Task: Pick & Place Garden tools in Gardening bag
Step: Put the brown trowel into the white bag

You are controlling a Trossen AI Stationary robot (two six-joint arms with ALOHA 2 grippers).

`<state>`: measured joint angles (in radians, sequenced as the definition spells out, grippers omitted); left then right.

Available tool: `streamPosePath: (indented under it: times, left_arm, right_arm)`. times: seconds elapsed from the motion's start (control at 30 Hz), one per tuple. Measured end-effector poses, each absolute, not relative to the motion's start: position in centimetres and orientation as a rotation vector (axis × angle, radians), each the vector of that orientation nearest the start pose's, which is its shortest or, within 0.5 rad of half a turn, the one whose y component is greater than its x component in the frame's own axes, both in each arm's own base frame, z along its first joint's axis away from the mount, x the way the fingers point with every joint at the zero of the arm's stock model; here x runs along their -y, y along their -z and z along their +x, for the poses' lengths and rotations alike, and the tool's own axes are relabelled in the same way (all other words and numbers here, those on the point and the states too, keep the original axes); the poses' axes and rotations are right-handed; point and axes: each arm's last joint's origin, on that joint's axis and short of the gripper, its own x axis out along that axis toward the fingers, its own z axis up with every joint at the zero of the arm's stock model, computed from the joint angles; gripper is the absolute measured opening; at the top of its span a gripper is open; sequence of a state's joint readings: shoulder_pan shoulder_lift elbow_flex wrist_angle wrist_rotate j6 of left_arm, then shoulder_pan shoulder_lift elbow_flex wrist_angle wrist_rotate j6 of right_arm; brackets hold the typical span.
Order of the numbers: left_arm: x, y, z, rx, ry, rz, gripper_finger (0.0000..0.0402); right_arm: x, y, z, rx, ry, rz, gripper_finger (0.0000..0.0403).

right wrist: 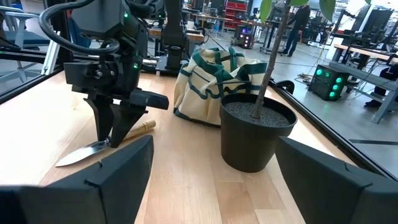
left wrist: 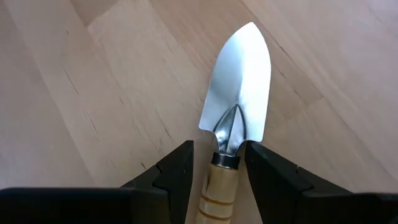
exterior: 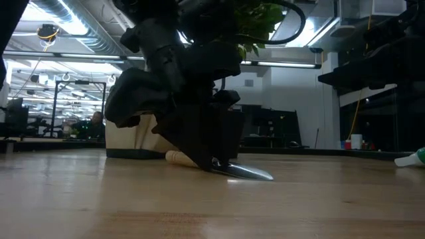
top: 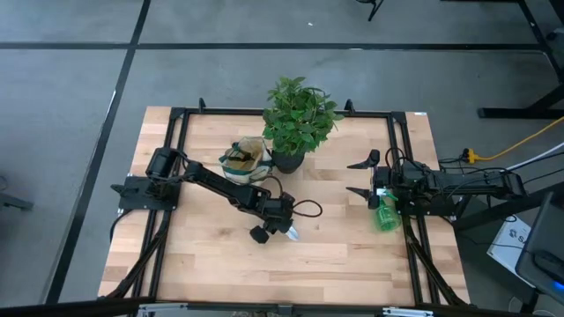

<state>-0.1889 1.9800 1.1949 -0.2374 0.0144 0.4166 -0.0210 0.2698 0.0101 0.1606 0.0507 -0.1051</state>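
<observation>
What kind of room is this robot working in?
Probably a robot lab or workshop. Two robot arms are mounted at a wooden table, the left gripper is around a trowel, and more workbenches and bright ceiling lights fill the big room behind.

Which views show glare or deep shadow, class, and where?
Low view: the left claw and arm are near-black silhouettes against bright ceiling lights, while the trowel blade glints. Left wrist view: the blade is evenly lit and shiny, with a soft shadow on the table.
</observation>
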Motion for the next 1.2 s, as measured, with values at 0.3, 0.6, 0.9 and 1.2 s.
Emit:
streamPosePath:
  times: [0.3,0.6,0.9,1.2]
  left_arm:
    - [7.3,-13.1,38.3,-0.989,0.359,0.397,0.0143]
    - [7.5,-13.0,37.8,-1.046,0.305,0.328,0.0111]
    - [7.5,-13.0,37.8,-1.049,0.305,0.330,0.0061]
    - [7.3,-14.1,37.7,-1.015,0.257,0.388,0.0061]
  right_arm:
    - [0.4,-15.9,11.4,-0.103,0.067,-0.107,0.0341]
    - [0.4,-15.9,11.4,-0.103,0.067,-0.106,0.0341]
    - [0.4,-15.9,11.4,-0.103,0.067,-0.107,0.0341]
    - [0.4,-15.9,11.4,-0.103,0.066,-0.107,0.0341]
